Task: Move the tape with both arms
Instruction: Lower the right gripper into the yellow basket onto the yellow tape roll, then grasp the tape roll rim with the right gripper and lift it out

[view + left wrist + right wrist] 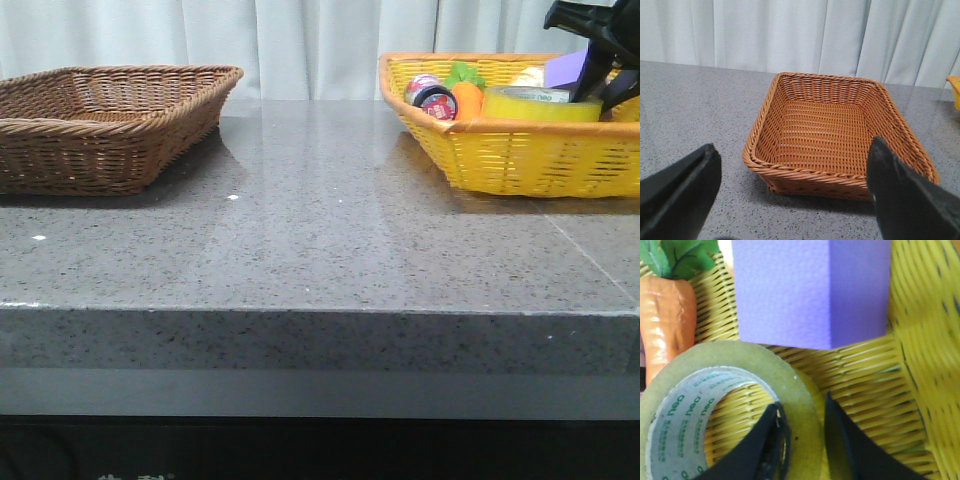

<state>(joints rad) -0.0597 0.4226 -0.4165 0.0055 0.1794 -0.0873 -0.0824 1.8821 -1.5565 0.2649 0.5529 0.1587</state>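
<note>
We have the right gripper (800,440) down in the yellow basket (520,160), fingers straddling the tape (705,405) wall (inside and outside) and clamped on it; the left gripper (790,200) waits wide open and empty above the brown basket (840,135).

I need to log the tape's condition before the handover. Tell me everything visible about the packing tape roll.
The tape is a wide roll of translucent yellow film on a white core printed with green letters. It lies flat in the yellow basket, near its front wall, beside a toy carrot and a purple block. The right gripper straddles its wall, one jaw inside the core, one outside, clamped on it.
</note>
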